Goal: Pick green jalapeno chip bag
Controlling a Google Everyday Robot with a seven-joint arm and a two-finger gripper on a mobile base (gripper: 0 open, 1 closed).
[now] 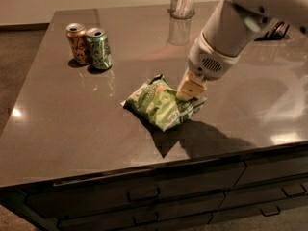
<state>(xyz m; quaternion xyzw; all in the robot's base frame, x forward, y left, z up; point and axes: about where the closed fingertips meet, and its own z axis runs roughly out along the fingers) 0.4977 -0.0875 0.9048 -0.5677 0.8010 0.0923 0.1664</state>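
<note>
— Pincer [191, 91] first: where do we find it?
— Low over the counter [72, 124], clamped on one end of the green jalapeno chip bag [159, 104].
— And the bag?
— It reaches leftward from the pincer as we look, casting a shadow. Well beyond it we see a green can [98, 48] touching an orange can [77, 43].

Far-left on counter [57, 129]: orange can [77, 43] just beside green can [98, 48] — well apart from end effector [190, 92] mid-counter. Shiny tumbler [183, 1] at back edge — drawers [144, 196] below.
</note>
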